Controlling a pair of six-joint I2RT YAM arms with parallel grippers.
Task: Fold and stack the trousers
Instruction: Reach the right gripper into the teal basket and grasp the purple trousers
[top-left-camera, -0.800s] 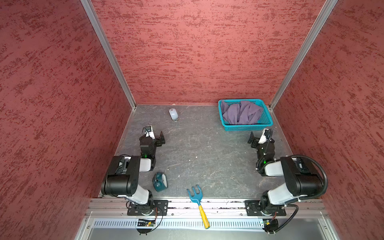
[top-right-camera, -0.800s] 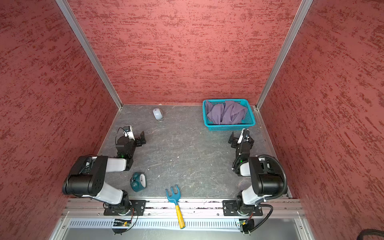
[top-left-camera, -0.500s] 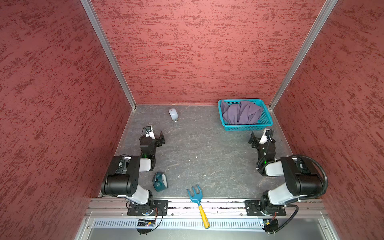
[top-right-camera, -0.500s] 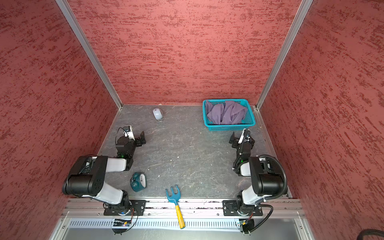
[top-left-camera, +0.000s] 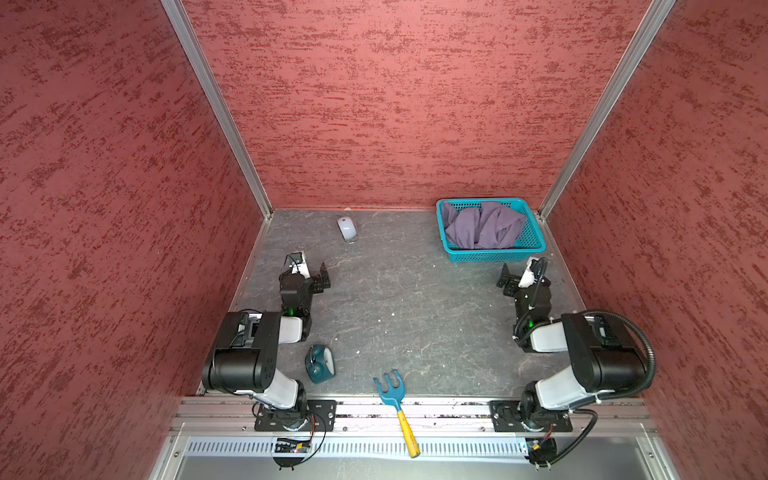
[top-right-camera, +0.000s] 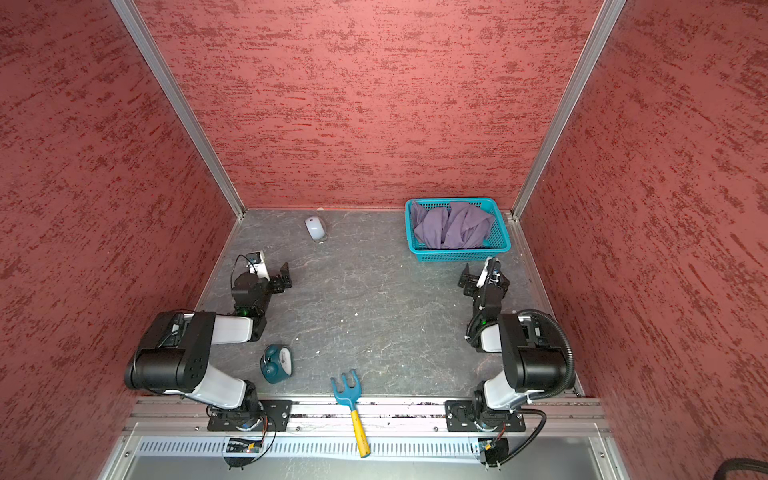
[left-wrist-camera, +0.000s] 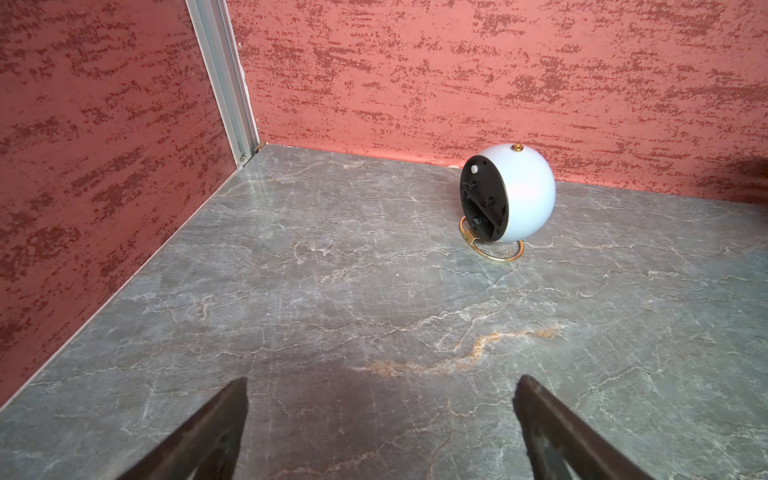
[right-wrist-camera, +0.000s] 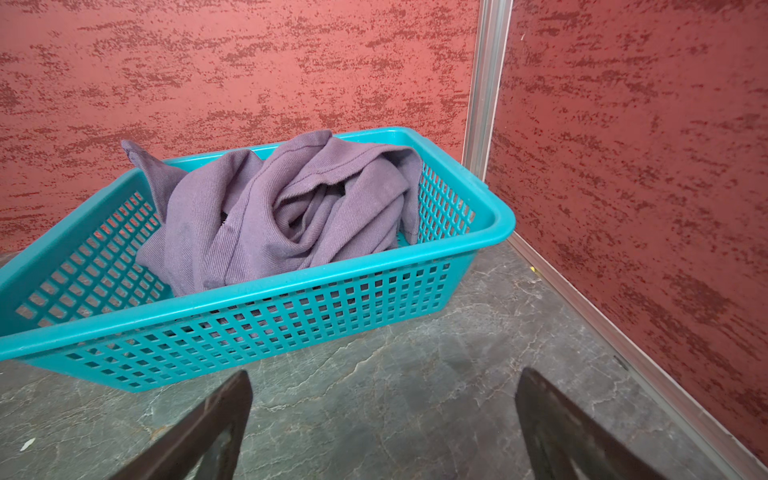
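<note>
Here the trousers (right-wrist-camera: 291, 199) lie crumpled inside the teal basket (right-wrist-camera: 291, 284). The right gripper (right-wrist-camera: 384, 374) gapes wide, empty, near the basket; the left gripper (left-wrist-camera: 381, 379), equally wide, sits well apart from it. Pinching a raised fold deeply should lift them clear.

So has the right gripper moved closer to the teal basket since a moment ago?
No. The right gripper sits just short of the teal basket, same gap as before.
</note>
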